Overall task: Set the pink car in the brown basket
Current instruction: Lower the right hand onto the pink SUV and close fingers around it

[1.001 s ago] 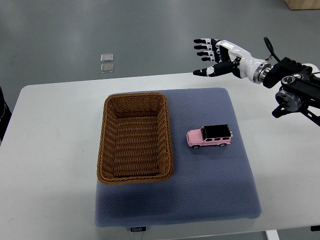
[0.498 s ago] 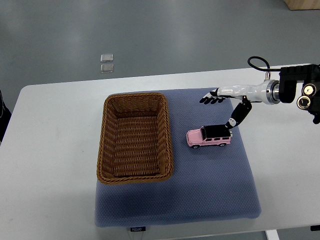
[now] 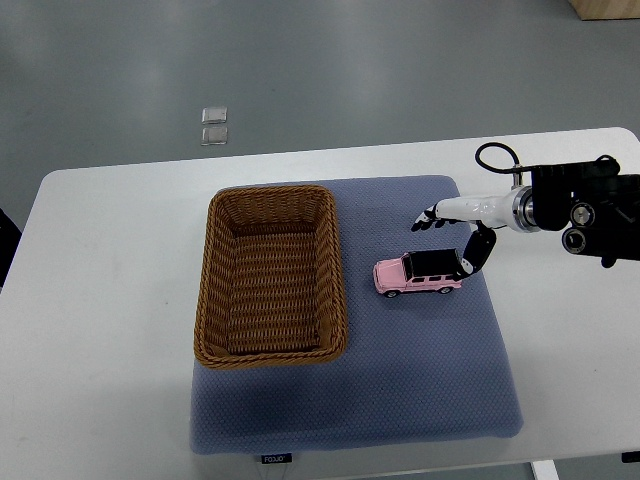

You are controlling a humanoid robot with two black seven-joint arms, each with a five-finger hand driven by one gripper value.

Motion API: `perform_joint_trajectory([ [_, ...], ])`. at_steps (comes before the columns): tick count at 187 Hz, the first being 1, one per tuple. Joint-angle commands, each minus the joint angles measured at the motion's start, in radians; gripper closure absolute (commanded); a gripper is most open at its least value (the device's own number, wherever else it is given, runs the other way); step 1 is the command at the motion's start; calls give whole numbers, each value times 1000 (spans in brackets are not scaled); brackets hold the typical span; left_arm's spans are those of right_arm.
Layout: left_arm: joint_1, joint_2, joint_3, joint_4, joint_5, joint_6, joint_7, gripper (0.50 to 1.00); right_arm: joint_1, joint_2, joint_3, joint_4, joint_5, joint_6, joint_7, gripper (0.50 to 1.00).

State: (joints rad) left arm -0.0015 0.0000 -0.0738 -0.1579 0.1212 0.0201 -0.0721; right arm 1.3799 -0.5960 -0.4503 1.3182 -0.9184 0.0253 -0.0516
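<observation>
A white table (image 3: pixel 110 330) is seen from steeply above, with grey floor beyond its far edge. Most of the table's middle is covered by a blue-grey padded mat (image 3: pixel 420 370), on whose near edge a small dark label is fixed. On the left part of the mat a brown basket (image 3: pixel 270 275) of woven wicker is set, rectangular, open at the top and holding nothing. The right arm (image 3: pixel 575 205) is brought in from the picture's right edge, its black wrist housing lying over the bare table just right of the mat, with a loop of black cable standing up beside it. The right hand (image 3: pixel 450 225), white with dark fingertips, is stretched out from that housing over the mat's far right part. Its fingers (image 3: pixel 428 216) are held out nearly flat and spread towards the left, while the thumb is angled down towards the rear of the toy, so the hand is wide and nothing is held in it. Whether the thumb tip touches the roof cannot be told. The pink car (image 3: pixel 418 274), with a black roof, is standing on its wheels on the mat, just right of the basket and apart from its rim, its length lying across the picture. Two small clear squares (image 3: pixel 213 125) are lying on the floor beyond the table.
</observation>
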Motion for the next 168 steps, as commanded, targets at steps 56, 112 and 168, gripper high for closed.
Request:
perform_joint_trajectory([
  [56, 0, 0, 0, 0, 0, 0, 0, 500, -21, 51, -8, -19, -5, -7, -1, 681],
  [112, 0, 0, 0, 0, 0, 0, 0, 500, -31, 62, -18, -20, -13, -4, 1, 767],
  [168, 0, 0, -1, 0, 0, 0, 0, 500, -33, 65, -18, -19, -57, 13, 1, 1000],
])
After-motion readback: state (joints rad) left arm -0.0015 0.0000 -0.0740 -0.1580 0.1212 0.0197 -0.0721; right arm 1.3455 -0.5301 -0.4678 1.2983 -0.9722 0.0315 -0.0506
